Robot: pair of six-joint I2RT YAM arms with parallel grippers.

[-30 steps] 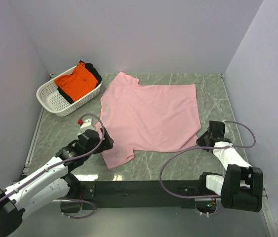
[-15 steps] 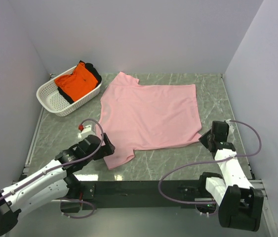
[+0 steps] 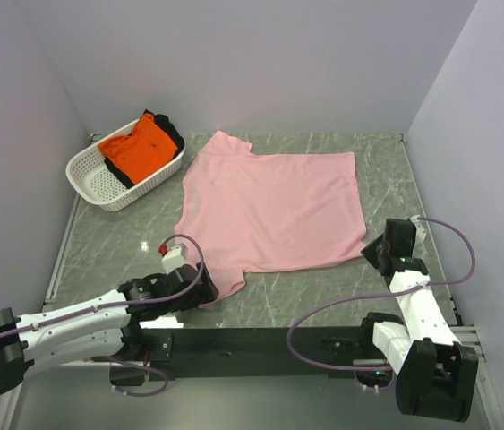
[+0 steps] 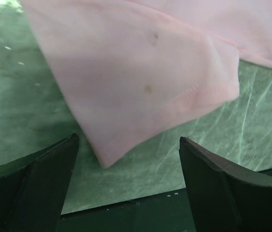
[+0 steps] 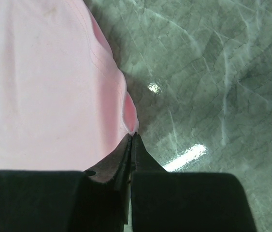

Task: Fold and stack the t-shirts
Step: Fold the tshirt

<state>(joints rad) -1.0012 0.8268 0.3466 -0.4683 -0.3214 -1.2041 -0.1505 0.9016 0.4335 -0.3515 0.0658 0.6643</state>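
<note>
A light pink t-shirt [image 3: 269, 210] lies spread flat on the marble table. My right gripper [image 3: 372, 247] is at its near right hem corner. In the right wrist view the right gripper [image 5: 132, 137] is shut, pinching that corner of the pink t-shirt [image 5: 44, 87] so the cloth puckers at the tips. My left gripper [image 3: 207, 291] sits low at the near left sleeve. In the left wrist view the left gripper [image 4: 128, 140] is open, and the pink sleeve [image 4: 145, 82] lies just ahead of the jaws, not gripped. A bright orange t-shirt [image 3: 140, 148] is bunched in the basket.
A white perforated basket [image 3: 99, 184] stands at the back left, with a dark garment [image 3: 169, 130] under the orange one. Walls close in on the left, back and right. The black base rail [image 3: 252, 340] runs along the near edge.
The left arm has swung down and toward the near edge, ending at the sleeve's tip with its jaws open. The right gripper shut on the hem corner.
</note>
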